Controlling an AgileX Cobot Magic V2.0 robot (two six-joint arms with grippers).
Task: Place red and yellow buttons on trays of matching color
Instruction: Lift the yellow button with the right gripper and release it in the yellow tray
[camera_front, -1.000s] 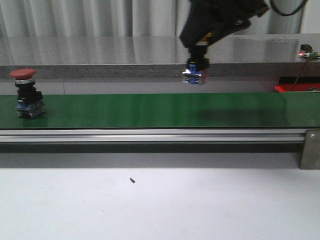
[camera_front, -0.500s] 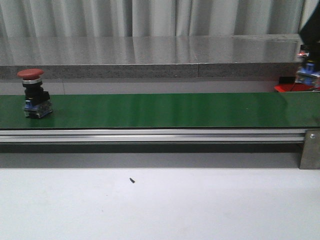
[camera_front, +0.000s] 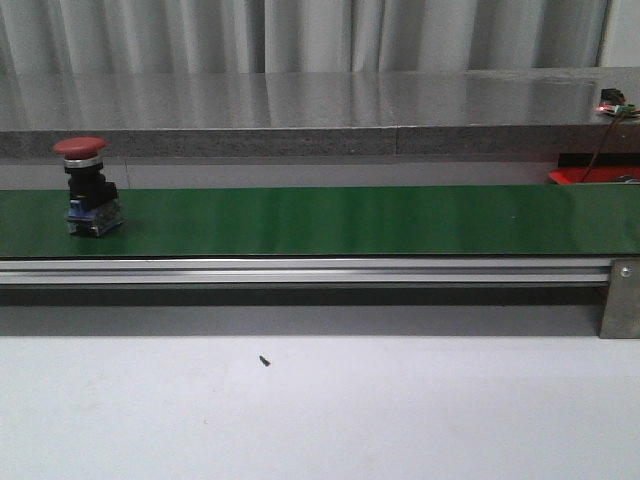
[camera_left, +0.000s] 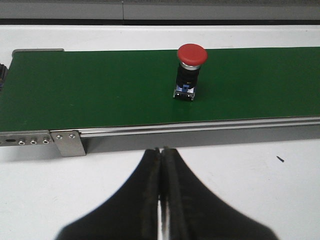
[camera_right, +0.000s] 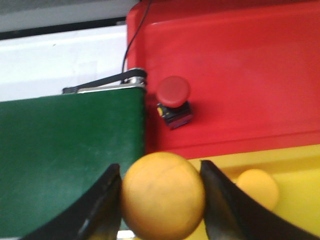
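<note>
Here, at the left end of the green conveyor belt (camera_front: 330, 220), a red mushroom-head push button (camera_front: 86, 185) stood upright on its black and blue body. The left gripper (camera_left: 161, 165) hung over the pale surface (camera_front: 320, 410) on the near side of the belt, its fingers pressed together on nothing, with that button well apart from it across the belt's metal rail (camera_front: 300, 270). A small dark speck (camera_front: 264, 360) lay on the surface near the middle.

Further right, past the belt's end, the right gripper (camera_right: 161, 192) clamped a yellow dome-capped push button (camera_right: 163, 195) between its two black fingers. It was held above the near edge of the yellow plastic tray (camera_right: 295, 200), where another yellow button (camera_right: 257, 187) already sat. Beyond lay the red plastic tray (camera_right: 260, 75), holding a red button (camera_right: 173, 100) near its belt-side corner.

The step in hand looked like setting the yellow button into its tray. Done well, that would mean carrying it a little further over the tray floor, clear of the rim and of the button already there, lowering it until the base rests, then opening the fingers without tipping it. The left gripper would need to open before reaching for the red button on the belt.
</note>
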